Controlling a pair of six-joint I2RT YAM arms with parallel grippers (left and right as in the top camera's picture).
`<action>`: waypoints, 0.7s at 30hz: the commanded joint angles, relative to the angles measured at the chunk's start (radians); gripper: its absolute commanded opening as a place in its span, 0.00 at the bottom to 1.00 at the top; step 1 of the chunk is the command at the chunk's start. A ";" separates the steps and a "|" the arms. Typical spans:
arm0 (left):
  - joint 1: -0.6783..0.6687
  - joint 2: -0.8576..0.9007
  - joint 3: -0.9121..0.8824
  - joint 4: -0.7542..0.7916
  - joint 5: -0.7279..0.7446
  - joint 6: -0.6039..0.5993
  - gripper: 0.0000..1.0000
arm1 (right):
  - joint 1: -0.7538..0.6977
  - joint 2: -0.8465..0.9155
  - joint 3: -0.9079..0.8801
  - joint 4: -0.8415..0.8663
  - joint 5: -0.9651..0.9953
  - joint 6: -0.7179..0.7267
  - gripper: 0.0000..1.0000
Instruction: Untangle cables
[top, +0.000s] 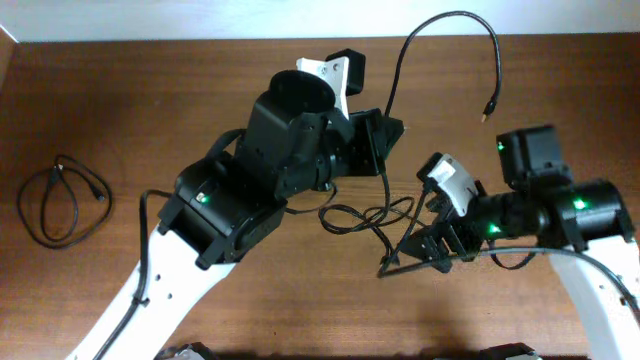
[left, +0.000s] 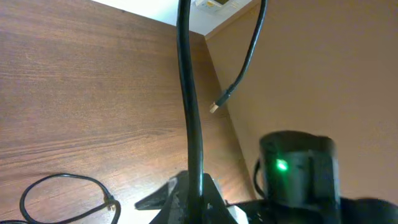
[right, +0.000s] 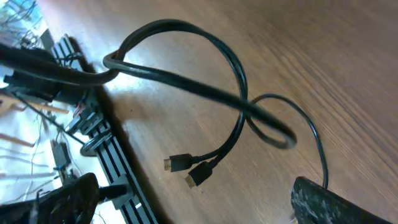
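Note:
My left gripper (top: 385, 130) is shut on a black cable (top: 440, 20) and holds it raised. The cable arcs up and over, and its metal-tipped plug (top: 488, 112) hangs free. In the left wrist view the cable (left: 189, 93) rises straight out of the shut jaws (left: 194, 190). The rest of the cables (top: 368, 214) lie in crossed loops on the table between the arms. My right gripper (top: 415, 256) is open and empty just beside those loops. The right wrist view shows the loops (right: 236, 99), two plug ends (right: 189, 169) side by side, and the open fingers (right: 199, 208) around them.
A separate looped black cable (top: 60, 200) lies alone on the far left of the wooden table (top: 150, 90). The right arm's body with a green light (left: 295, 174) stands close to the left gripper. Another loop with a plug (left: 62, 190) lies on the table.

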 joint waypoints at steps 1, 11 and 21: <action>0.002 -0.032 0.019 -0.010 0.038 0.017 0.00 | -0.002 0.016 -0.002 0.002 -0.065 -0.121 0.92; -0.004 -0.032 0.019 -0.001 0.183 0.005 0.00 | -0.002 0.016 -0.003 0.010 -0.185 -0.367 0.93; -0.004 -0.032 0.019 0.076 0.148 0.006 0.00 | -0.002 0.017 -0.084 -0.046 -0.263 -0.411 0.54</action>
